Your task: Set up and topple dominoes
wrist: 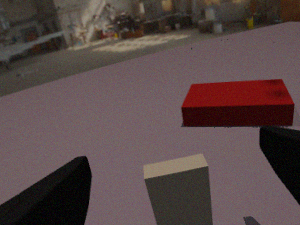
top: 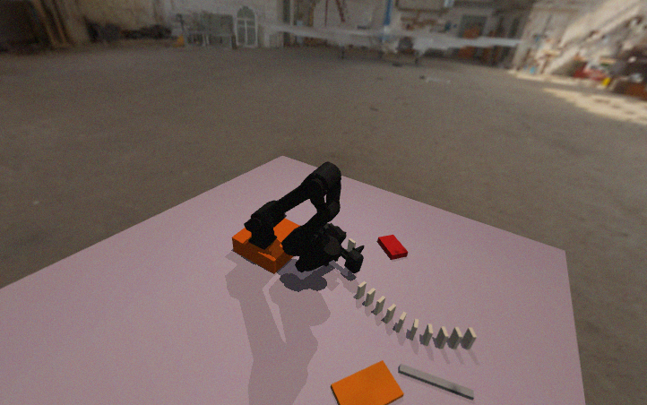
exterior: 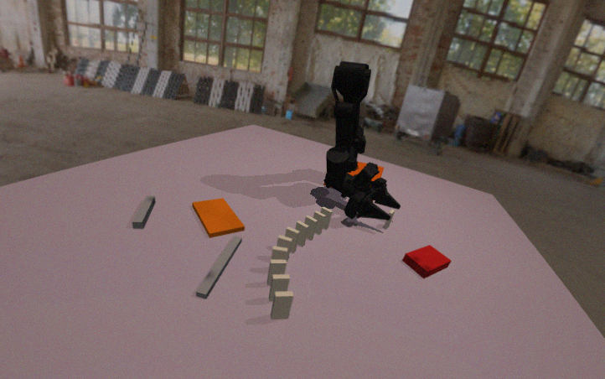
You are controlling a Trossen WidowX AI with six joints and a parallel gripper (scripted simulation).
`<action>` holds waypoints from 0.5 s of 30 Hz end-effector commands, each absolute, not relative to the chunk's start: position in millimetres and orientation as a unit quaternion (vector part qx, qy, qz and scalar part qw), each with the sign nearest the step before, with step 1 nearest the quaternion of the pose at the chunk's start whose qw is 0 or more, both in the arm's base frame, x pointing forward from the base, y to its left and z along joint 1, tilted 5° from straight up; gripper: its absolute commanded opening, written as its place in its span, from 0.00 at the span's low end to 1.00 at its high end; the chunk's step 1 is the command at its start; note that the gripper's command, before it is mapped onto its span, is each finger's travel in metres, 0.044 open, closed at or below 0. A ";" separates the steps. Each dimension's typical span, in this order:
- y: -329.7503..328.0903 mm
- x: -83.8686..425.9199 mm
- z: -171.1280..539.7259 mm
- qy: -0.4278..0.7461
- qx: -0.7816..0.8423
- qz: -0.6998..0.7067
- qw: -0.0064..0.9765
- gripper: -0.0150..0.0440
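My gripper (top: 358,256) (exterior: 395,212) (wrist: 175,151) is open, low over the table. A cream domino (top: 351,243) (exterior: 392,212) (wrist: 181,198) looks upright between the spread fingers, with a gap on both sides in the wrist view. Its foot is hidden in the top view and cut off in the wrist view. A curved row of several cream dominoes stands, from the arm-side end domino (top: 360,290) to the far end domino (top: 470,338) (exterior: 281,305). The domino at my gripper stands apart from the row, much farther from the arm-side end than the row's spacing.
A red block (top: 392,246) (exterior: 426,260) (wrist: 235,101) lies beyond the fingertips. An orange slab (top: 367,385) (exterior: 218,217) and a grey bar (top: 435,381) (exterior: 219,267) lie on the row's other side. Another grey bar (exterior: 143,211) is farther off.
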State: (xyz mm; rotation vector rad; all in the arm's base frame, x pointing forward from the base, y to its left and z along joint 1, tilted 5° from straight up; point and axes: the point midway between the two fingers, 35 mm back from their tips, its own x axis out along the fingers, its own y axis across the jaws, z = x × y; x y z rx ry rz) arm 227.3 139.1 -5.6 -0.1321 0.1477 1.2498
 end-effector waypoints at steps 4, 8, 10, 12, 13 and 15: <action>139.0 228.5 -2.8 0.070 -0.063 0.582 0.808 1.00; 140.7 229.9 17.2 0.069 -0.063 0.583 0.807 1.00; 141.6 229.2 27.5 0.069 -0.063 0.583 0.807 1.00; 142.5 227.7 37.5 0.069 -0.062 0.584 0.807 1.00; 142.8 226.8 41.2 0.068 -0.062 0.584 0.807 1.00; 143.1 226.1 44.2 0.068 -0.062 0.584 0.807 1.00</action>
